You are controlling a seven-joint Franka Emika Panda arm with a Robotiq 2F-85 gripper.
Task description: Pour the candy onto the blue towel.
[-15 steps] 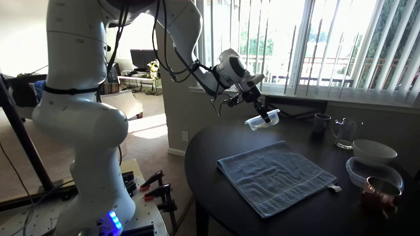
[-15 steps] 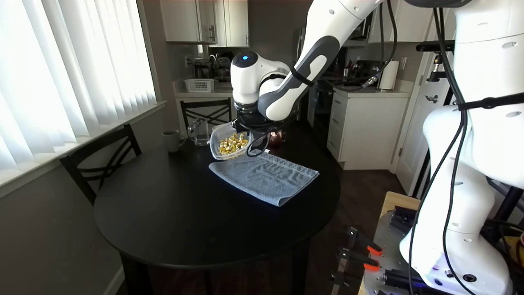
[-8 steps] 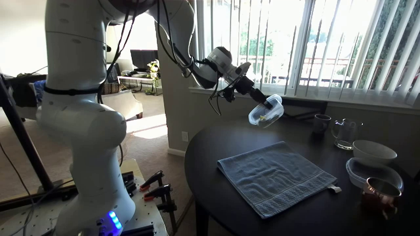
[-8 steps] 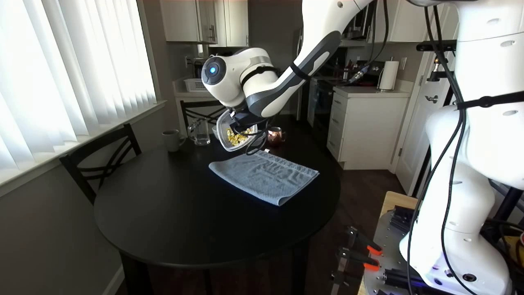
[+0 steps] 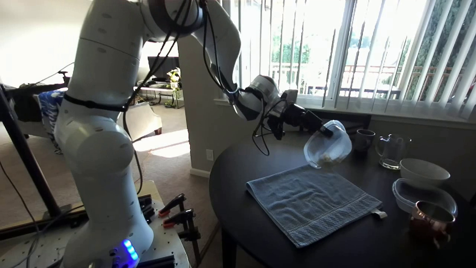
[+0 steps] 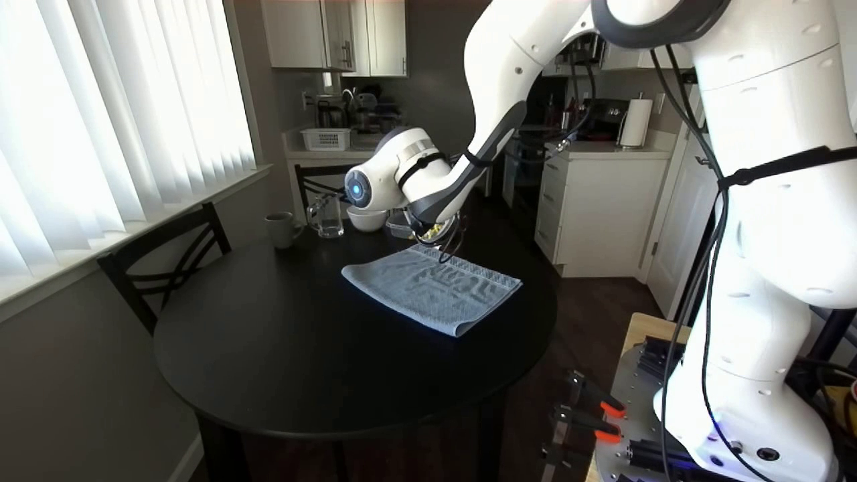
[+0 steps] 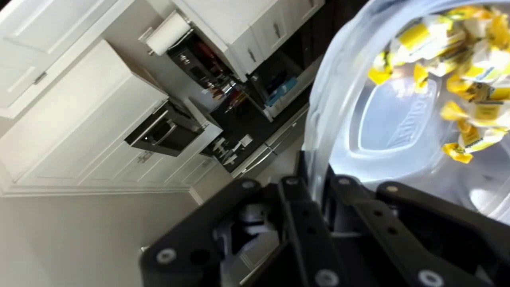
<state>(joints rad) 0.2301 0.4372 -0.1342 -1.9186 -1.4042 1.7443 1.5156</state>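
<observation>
A: Where's the candy [image 7: 462, 54]; how does it look?
B: In the tub [image 7: 398, 123], heaped at one side; small wrapped bits, yellow and white, twisted ends, dark print on some; the wrist view's edge cuts the heap off.
A: Jaws?
B: Clamped on the tub's wall, which runs between the fingers of the gripper [image 7: 316, 179]; tub is clear, tipped, raised lettering on its base.
A: And the towel [image 5: 312, 201]?
B: Grey-blue, spread on the dark table [image 6: 288, 355]; slightly wrinkled, woven band along one edge, pale tag [image 5: 379, 213] sticking out; in an exterior view the tub overlaps its far corner; can't tell if it's directly above.
A: Anything in the way?
B: The arm [image 6: 435, 184] hides most of the tub in an exterior view; only a few yellow bits show past it.
A: Other stuff?
B: A grey mug [image 5: 363, 141], a glass mug [image 5: 394, 149] near it, a white bowl [image 5: 424, 172], a second tub [image 5: 403, 197], a copper mug [image 5: 431, 223]; all on the table, apart from the towel; the copper mug partly covers the second tub in an exterior view, can't tell if they touch; a dark chair [image 6: 161, 235] stands by the table.
</observation>
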